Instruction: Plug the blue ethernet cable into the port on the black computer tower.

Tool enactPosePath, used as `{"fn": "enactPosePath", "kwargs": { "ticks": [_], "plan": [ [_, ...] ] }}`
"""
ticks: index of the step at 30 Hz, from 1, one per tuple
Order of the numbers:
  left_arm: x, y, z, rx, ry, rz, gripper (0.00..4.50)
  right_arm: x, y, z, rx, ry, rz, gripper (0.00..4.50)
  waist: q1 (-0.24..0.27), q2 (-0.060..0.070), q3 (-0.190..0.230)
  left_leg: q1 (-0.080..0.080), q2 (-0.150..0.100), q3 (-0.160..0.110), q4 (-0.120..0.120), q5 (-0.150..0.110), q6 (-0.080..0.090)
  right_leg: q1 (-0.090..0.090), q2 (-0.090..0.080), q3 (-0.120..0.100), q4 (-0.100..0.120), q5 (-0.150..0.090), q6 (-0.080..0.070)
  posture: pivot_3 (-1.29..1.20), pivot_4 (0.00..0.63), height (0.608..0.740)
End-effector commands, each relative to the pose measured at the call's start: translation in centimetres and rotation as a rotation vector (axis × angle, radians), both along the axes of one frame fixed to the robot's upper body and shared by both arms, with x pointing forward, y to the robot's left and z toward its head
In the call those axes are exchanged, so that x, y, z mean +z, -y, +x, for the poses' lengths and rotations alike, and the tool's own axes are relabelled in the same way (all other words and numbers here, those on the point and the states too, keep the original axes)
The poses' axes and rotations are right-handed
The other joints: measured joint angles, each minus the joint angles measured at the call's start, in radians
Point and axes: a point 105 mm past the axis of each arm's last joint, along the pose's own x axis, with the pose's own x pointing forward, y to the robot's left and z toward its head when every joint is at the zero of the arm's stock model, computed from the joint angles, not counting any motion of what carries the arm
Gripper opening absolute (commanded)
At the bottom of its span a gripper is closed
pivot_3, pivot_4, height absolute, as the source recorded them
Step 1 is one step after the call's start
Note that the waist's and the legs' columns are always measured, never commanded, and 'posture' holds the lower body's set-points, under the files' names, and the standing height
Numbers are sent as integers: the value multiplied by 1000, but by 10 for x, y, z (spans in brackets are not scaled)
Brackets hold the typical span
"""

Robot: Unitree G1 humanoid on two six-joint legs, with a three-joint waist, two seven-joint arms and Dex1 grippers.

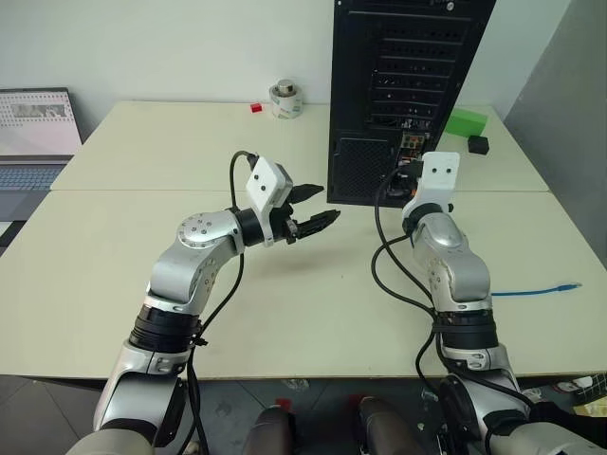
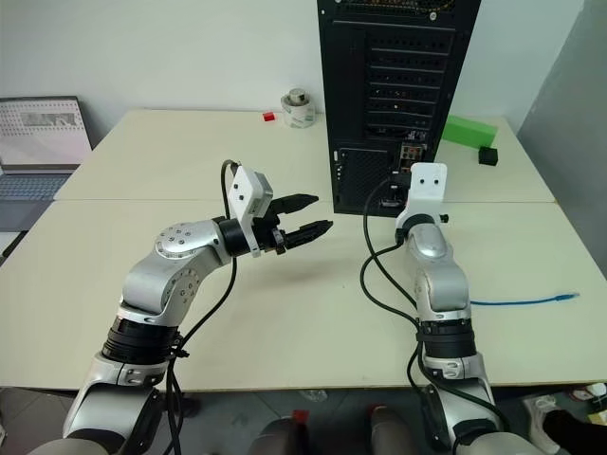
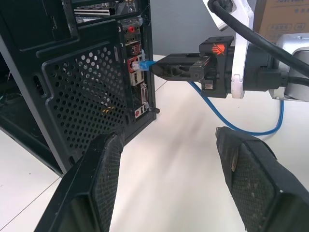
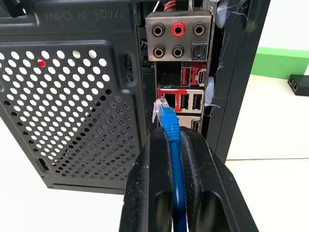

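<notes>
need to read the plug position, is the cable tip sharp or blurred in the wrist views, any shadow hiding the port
Right wrist view: the blue ethernet cable is sharp, its clear plug crisp at the port; the recess above is dim but readable. Left wrist view: the plug and right gripper are sharp; the near fingers are softer. No glare on the black computer tower.

Black computer tower [image 4: 72, 96], round-hole mesh grille; port [image 4: 166, 99] ringed red. Blue ethernet cable [image 4: 171, 133], clear plug. Cream worktop [image 1: 313, 284]. Green block [image 1: 467, 121]. Black right claw [image 4: 169, 140] fingers.
</notes>
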Motion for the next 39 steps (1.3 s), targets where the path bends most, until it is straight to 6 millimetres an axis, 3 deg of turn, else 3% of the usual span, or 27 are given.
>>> {"fn": "enactPosePath", "kwargs": {
  "ticks": [1,19,35,39],
  "plan": [
    [11,-1,-2,2,52,-15,3204,21,3,1,-16,76,6,0,0,0,0,0,0,0,0,0,0,0,0,0,0,0,0,0,150,740],
    [11,-2,-1,0,54,-9,3204,24,7,4,-36,84,10,0,0,0,0,-1,0,0,0,0,0,-1,0,0,0,0,0,0,150,740],
    [11,-4,1,3,64,8,3204,29,0,8,-56,99,29,0,-7,0,0,-1,0,1,0,0,0,-1,0,1,1,0,0,0,150,740],
    [11,-5,2,3,63,10,3204,29,-10,7,-71,102,52,0,-12,0,0,-1,0,1,0,0,0,-1,0,1,1,0,0,0,150,740]
  ]
}}
